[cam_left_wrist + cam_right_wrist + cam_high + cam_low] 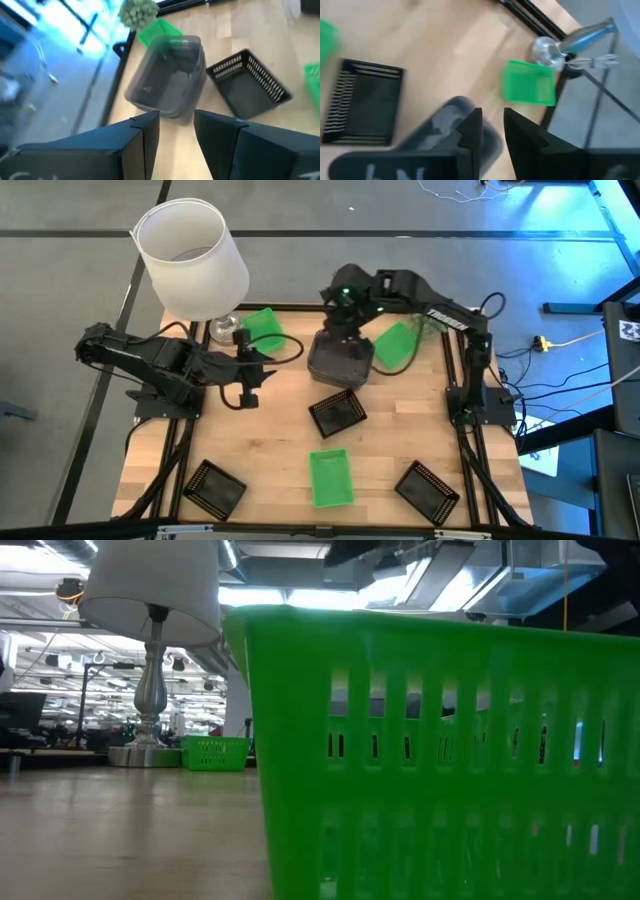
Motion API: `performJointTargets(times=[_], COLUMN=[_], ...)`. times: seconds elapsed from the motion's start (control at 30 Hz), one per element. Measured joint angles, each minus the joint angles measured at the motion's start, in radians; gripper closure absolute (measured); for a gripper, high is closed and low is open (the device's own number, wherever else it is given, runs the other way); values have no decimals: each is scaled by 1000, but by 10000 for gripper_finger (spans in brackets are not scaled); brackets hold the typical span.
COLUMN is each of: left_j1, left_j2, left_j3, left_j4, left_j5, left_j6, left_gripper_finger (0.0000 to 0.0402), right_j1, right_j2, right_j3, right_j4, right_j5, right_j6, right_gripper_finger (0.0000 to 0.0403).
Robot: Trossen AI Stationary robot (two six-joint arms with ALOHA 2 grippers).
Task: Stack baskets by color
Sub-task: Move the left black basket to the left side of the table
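Observation:
A smoky grey basket (340, 358) stands on its base at the table's middle back; whether others are nested in it I cannot tell. My right gripper (492, 125) hovers part open high above it, touching nothing. My left gripper (177, 125) is part open in the air left of it and points toward it (167, 75). Green baskets sit at the back left (265, 330), back right (393, 345) and front middle (330, 477). Black baskets lie at the centre (337, 413), front left (215, 487) and front right (428, 490).
A lamp with a white shade (190, 255) stands at the back left corner, its metal foot (150, 690) beside the green basket (215, 752). A small round plant (425, 328) sits at the back right. The front green basket (440, 760) fills the low view.

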Motion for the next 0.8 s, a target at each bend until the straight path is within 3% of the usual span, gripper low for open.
performJointTargets(times=[0.17, 0.3, 0.47, 0.57, 0.8], left_j1=[0, -1, -33, -84, -252], left_j2=[0, 0, 3, 22, 47], left_j3=[0, 0, 0, 0, 0], left_j4=[-98, -192, -274, -300, -332], left_j5=[64, 221, 435, 511, 533], left_j6=[-256, -466, -661, -680, -727], left_gripper_finger=[286, 286, 286, 286, 286], right_j1=[0, 1, 2, 4, 13], right_j2=[-60, -114, -198, -266, -381], right_j3=[0, 0, -25, -67, -173], right_j4=[-156, -285, -276, -280, -272], right_j5=[-121, -294, -481, -503, -506], right_j6=[27, 47, 67, 47, 29], right_gripper_finger=[322, 322, 322, 322, 322])
